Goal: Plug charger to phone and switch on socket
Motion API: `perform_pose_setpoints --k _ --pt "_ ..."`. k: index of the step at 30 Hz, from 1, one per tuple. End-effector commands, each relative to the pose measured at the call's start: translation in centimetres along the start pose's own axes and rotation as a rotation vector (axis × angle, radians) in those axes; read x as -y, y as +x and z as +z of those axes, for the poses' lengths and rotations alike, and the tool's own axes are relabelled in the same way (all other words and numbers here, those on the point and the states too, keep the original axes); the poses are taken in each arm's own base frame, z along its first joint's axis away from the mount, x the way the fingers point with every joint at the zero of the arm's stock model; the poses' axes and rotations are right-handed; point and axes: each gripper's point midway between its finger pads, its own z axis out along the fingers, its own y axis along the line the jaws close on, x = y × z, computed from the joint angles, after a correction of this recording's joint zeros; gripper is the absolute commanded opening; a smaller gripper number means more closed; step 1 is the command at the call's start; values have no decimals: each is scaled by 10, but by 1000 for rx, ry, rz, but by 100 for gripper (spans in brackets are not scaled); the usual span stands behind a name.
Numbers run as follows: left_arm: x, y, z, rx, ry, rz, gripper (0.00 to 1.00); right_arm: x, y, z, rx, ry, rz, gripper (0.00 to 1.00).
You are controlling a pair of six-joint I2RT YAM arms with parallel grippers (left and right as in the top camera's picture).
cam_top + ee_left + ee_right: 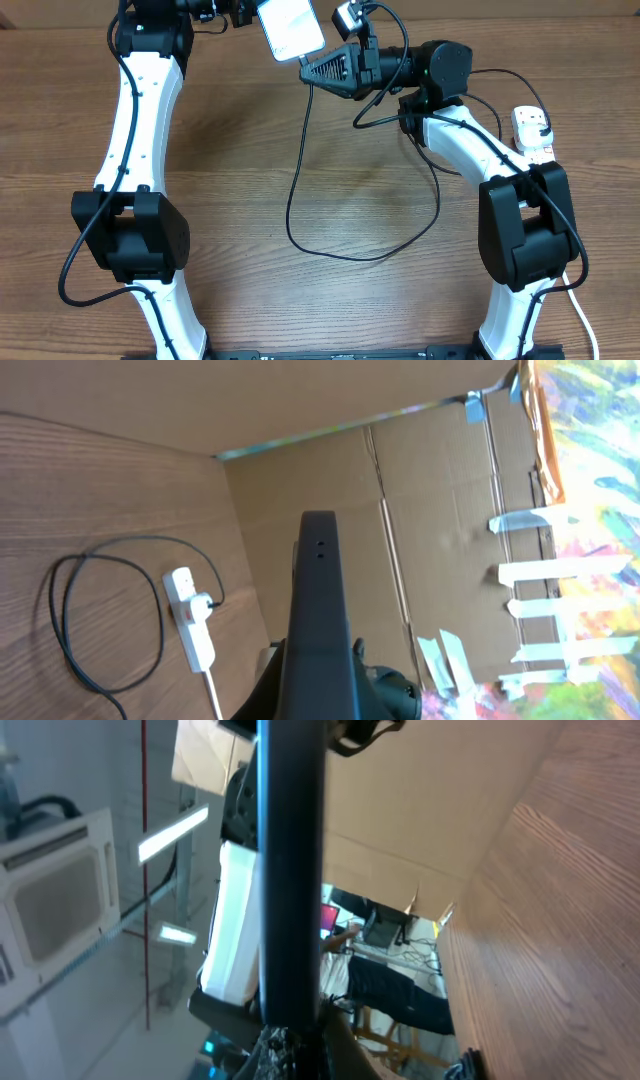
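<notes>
The phone (290, 28) is up off the worktop (250, 300) at the far edge, screen lit and tilted, with its lower end turned towards my right pincer (306, 64). My left pincer (243, 14) is pressed together at the phone's left edge and appears to carry it, though the contact sits at the frame's border. My right pincer is also closed, its tip just beside the phone's lower corner. The charger (297, 170) rises to that tip, so I judge it pinches the connector end; the connector itself is too small to make out. The cable drops in 1 long loop across the worktop and runs back towards the socket (531, 128), well apart on the right and partly behind my right arm (470, 150). The left wrist view shows a white plug (206, 603) seated in it. Step in hand, in my judgement: mating connector to port. Recommended: hold the phone steady, square the connector to the port, advance slowly without side load, and keep slack in the cable. The switch position cannot be read.
</notes>
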Motion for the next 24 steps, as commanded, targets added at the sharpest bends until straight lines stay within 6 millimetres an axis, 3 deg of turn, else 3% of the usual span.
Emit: perform_pose_setpoints --k 1,9,24 --pt "23 15 4 -65 41 43 4 -14 -21 -6 107 -22 -14 4" --pt "25 21 4 -96 55 71 4 -14 -24 -6 124 -24 -6 5" --pt "37 52 8 -252 128 131 4 -15 -22 -6 116 -25 -14 6"
